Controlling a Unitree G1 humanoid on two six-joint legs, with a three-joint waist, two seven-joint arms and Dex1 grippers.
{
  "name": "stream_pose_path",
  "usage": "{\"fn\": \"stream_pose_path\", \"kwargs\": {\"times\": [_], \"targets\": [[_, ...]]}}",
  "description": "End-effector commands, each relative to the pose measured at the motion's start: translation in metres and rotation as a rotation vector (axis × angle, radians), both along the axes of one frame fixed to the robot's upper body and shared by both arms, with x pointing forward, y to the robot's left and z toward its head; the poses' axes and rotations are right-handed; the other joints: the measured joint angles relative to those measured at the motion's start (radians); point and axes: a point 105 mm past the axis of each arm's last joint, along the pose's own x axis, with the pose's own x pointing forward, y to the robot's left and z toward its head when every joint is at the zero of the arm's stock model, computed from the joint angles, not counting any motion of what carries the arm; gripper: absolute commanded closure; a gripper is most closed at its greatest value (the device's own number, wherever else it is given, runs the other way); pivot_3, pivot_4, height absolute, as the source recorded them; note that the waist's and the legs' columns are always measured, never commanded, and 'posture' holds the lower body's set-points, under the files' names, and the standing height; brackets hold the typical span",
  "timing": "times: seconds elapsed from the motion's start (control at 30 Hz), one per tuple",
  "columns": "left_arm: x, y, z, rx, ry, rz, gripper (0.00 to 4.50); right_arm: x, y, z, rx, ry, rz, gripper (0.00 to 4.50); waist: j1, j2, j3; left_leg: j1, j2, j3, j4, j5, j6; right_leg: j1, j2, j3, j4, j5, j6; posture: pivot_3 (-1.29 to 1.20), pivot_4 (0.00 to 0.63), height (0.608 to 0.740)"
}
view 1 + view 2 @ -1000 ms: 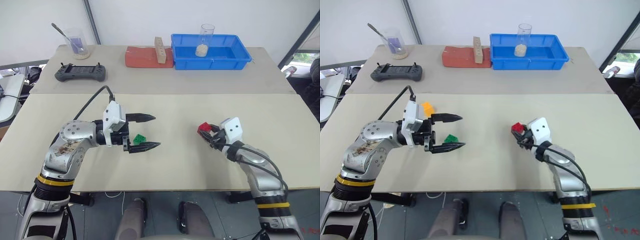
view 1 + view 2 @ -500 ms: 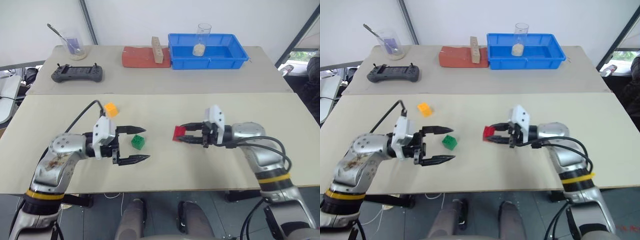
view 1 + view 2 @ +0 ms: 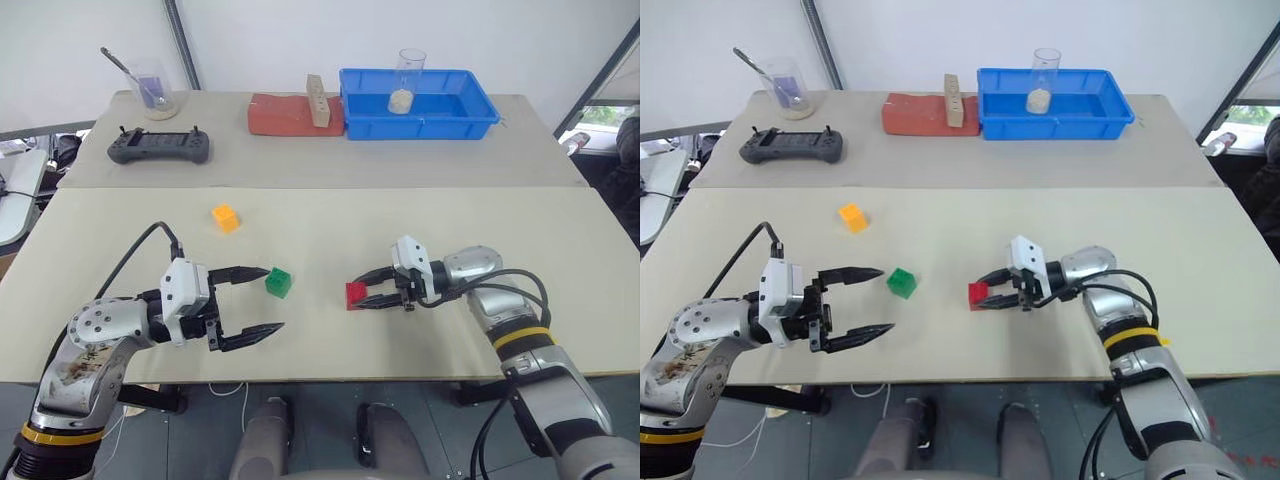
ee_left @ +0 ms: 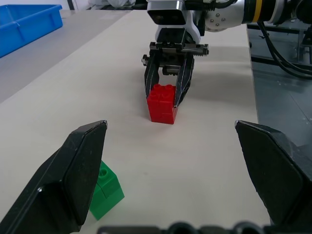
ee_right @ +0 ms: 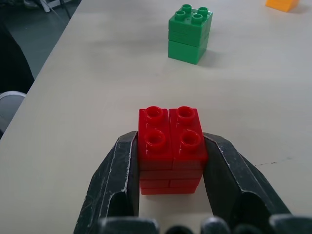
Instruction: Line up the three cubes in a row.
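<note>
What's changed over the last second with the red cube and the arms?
The right claw swung the red cube leftward toward the green cube and set it on the table, fingers still around it. The left claw, open, backed off. Green and orange cube stayed put.

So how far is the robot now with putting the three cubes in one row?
Roughly midway. The green cube stands alone on the table, near the open left gripper. The red cube sits on the table to its right, between the fingers of the right gripper; whether they grip it is unclear. The orange-yellow cube lies farther back, off that line, and needs bringing in.
</note>
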Motion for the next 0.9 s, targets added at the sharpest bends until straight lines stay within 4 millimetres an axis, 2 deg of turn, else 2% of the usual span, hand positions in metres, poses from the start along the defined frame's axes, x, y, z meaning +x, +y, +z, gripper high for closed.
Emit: {"fn": "stream_pose_path", "kwargs": {"times": [0.03, 0.13, 0.23, 0.3, 0.37, 0.57, 0.67, 0.87, 0.9], "targets": [[0.008, 0.004, 0.006, -0.026, -0.033, 0.085, 0.00, 0.006, -0.003, 0.016, 0.022, -0.053, -0.011, 1.08, 0.001, 0.000, 0.000, 0.000, 0.000, 0.000, 0.000, 0.000, 0.000, 0.000, 0.000, 0.000, 0.000, 0.000, 0.000, 0.00, 0.150, 0.740], [0.016, 0.012, 0.001, -0.066, -0.021, 0.221, 0.00, 0.004, -0.006, 0.028, 0.051, -0.067, -0.042, 0.02, 0.001, 0.000, 0.000, 0.000, 0.001, 0.001, 0.000, 0.000, 0.000, 0.000, 0.000, 0.000, 0.000, 0.000, 0.000, 0.00, 0.150, 0.740], [0.018, 0.016, -0.006, -0.117, 0.003, 0.340, 0.00, -0.008, -0.008, 0.052, 0.105, -0.082, -0.075, 0.02, 0.003, 0.000, 0.000, 0.000, 0.002, 0.003, 0.000, 0.000, 0.000, 0.000, 0.000, 0.000, 0.000, 0.000, 0.000, 0.00, 0.150, 0.740], [0.017, 0.013, -0.013, -0.147, 0.005, 0.419, 0.00, -0.024, -0.005, 0.075, 0.157, -0.089, -0.098, 0.02, 0.005, 0.000, 0.000, 0.000, 0.003, 0.003, -0.001, 0.000, 0.000, -0.001, 0.001, 0.000, -0.001, 0.000, 0.000, 0.00, 0.150, 0.740], [0.017, 0.010, -0.019, -0.170, 0.007, 0.478, 0.00, -0.038, -0.002, 0.087, 0.167, -0.099, -0.115, 0.02, 0.006, 0.000, 0.000, 0.000, 0.004, 0.004, -0.001, 0.000, 0.000, -0.001, 0.001, 0.000, -0.001, 0.000, 0.000, 0.00, 0.150, 0.740], [0.025, -0.004, -0.038, -0.202, 0.018, 0.576, 0.00, -0.074, 0.002, 0.096, 0.115, -0.060, -0.094, 0.02, 0.010, 0.000, 0.000, 0.000, 0.006, 0.006, -0.001, -0.002, -0.003, -0.001, 0.000, -0.001, -0.003, 0.000, -0.001, 0.00, 0.150, 0.740], [0.035, -0.004, -0.048, -0.214, 0.024, 0.642, 0.00, -0.078, 0.004, 0.099, 0.113, -0.058, -0.100, 0.02, 0.007, -0.001, 0.000, 0.000, 0.007, 0.008, 0.000, -0.002, -0.003, -0.001, -0.001, -0.001, -0.006, 0.000, -0.001, 0.00, 0.150, 0.740], [0.045, -0.015, -0.060, -0.212, 0.020, 0.641, 0.00, -0.073, -0.001, 0.100, 0.118, -0.071, -0.141, 0.02, 0.004, -0.001, 0.000, 0.000, 0.008, 0.011, 0.001, -0.002, -0.003, -0.002, -0.001, -0.001, -0.007, 0.000, -0.001, 0.00, 0.150, 0.740], [0.046, -0.015, -0.062, -0.208, 0.016, 0.646, 0.26, -0.073, -0.002, 0.100, 0.119, -0.071, -0.146, 0.00, 0.004, -0.001, 0.000, 0.000, 0.008, 0.012, 0.001, -0.002, -0.003, -0.002, -0.001, -0.001, -0.006, 0.000, -0.001, 0.00, 0.150, 0.740]]}}
